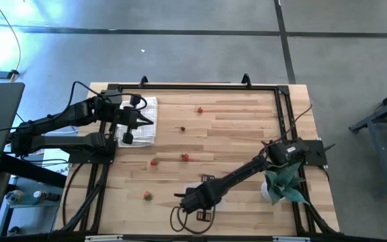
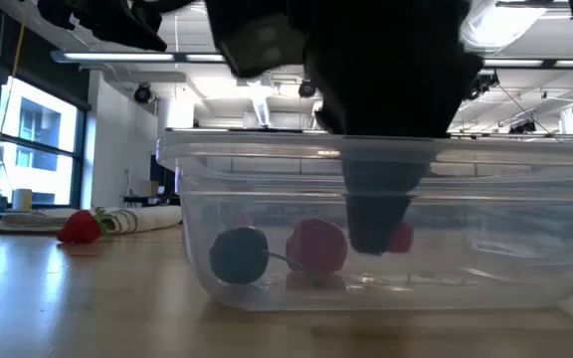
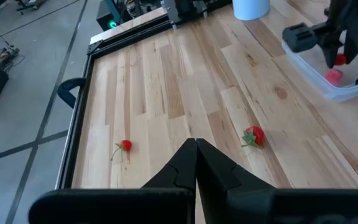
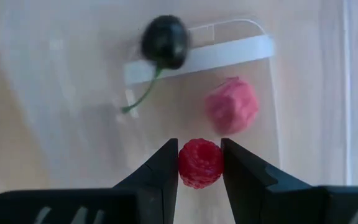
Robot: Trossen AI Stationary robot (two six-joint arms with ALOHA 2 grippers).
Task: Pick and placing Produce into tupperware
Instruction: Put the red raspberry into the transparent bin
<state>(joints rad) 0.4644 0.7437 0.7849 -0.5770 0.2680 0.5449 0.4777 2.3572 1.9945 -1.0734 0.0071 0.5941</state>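
High view: right gripper (image 1: pixel 188 200) at the table's (image 1: pixel 240 134) near edge, over the tupperware, mostly hidden beneath it; left gripper (image 1: pixel 148 122) parked by a white cloth (image 1: pixel 143 121); loose red berries (image 1: pixel 185 157) lie well apart on pale wood planks. Low view: clear, round-cornered tupperware (image 2: pixel 485 229) holds a dark cherry (image 2: pixel 238 254) and a pink-red berry (image 2: pixel 317 245); right gripper reaches down inside. Left wrist view: fingers (image 3: pixel 194 165) pressed together, empty. Right wrist view: fingers (image 4: pixel 163 171) half-parted, pinching a bumpy raspberry (image 4: pixel 199 163) directly above the container floor; release likely follows
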